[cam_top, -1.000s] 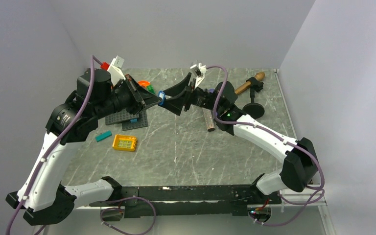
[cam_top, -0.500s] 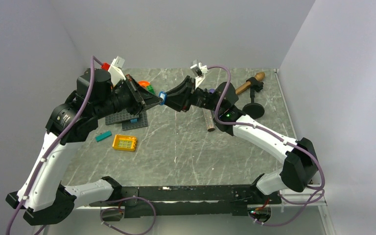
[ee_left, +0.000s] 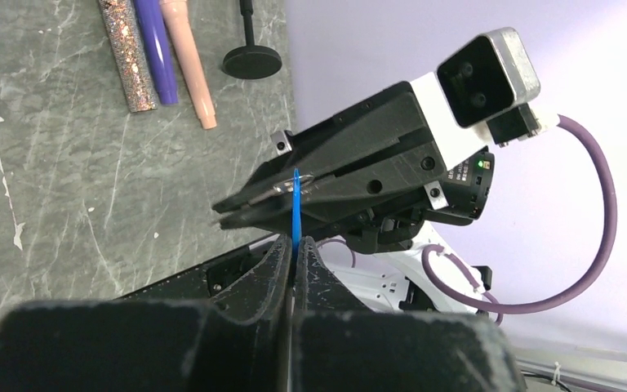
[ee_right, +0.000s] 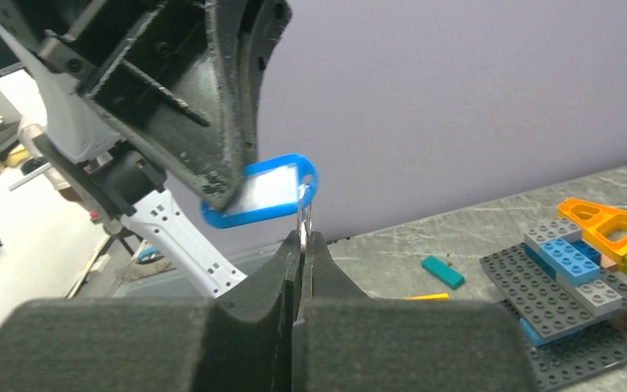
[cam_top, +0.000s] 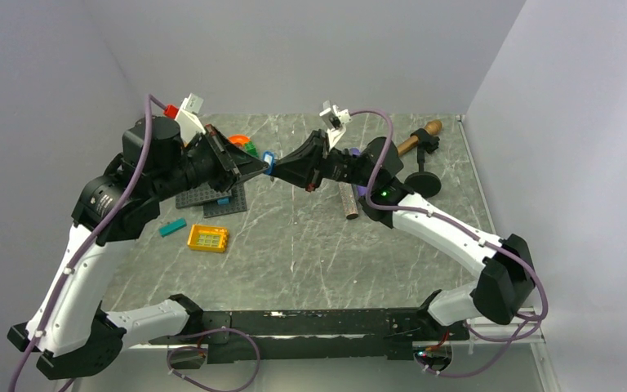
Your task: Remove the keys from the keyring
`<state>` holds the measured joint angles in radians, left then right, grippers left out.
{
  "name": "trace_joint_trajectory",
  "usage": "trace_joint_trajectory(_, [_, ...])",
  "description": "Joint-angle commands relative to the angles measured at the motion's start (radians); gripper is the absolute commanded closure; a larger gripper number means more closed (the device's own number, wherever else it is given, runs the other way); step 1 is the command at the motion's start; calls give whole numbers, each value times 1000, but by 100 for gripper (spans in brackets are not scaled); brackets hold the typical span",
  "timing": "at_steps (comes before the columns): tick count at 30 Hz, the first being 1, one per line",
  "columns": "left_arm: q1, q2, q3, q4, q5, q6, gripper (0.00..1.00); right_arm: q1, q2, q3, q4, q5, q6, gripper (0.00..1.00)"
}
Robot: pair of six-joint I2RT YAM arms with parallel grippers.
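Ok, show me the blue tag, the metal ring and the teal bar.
blue tag (ee_right: 268,190): right wrist view, on its white label window.
metal ring (ee_right: 305,217): right wrist view, on the wire just above the jaws.
teal bar (cam_top: 172,227): top view, on its middle.

The keyring (cam_top: 269,161) sits between left fingers (cam_top: 253,167) and right fingers (cam_top: 291,169).

Grey veined marble table (cam_top: 310,245) between plain pale walls (cam_top: 294,49).

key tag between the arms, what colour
A bright blue oval key tag, pale insert; clearest in right wrist view.
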<state>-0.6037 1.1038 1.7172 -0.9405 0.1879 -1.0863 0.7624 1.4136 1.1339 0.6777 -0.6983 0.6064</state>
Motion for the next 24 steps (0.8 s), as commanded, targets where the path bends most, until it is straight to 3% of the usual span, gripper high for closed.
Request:
trace_joint_trajectory(1, [0, -23, 14, 8, -32, 17, 92, 3, -68, 21, -69, -74, 35, 100])
trace_joint_trajectory(4, [4, -24, 13, -15, -50, 55, 79, 3, -78, 40, -193, -142, 76, 100])
trace_joint_trajectory(9, [18, -28, 9, -43, -49, 150, 38, 2, -109, 58, -446, -211, 71, 100])
trace_joint_trajectory(11, [27, -27, 19, -58, -45, 210, 29, 4, -131, 64, -538, -219, 46, 100])
trace_joint_trajectory(14, [39, -31, 43, -57, -16, 348, 26, 4, -152, 89, -679, -226, 2, 100])
trace_joint_trajectory(18, [41, -31, 37, -27, 150, 569, 27, 3, -150, 154, -891, -245, -39, 100])
trace_joint_trajectory(21, [41, -48, -29, 11, 322, 643, 26, 3, -135, 215, -1039, -273, -80, 100])
trace_joint_trajectory(24, [41, -97, -120, 112, 468, 645, 27, 5, -153, 228, -1080, -285, -76, 100])
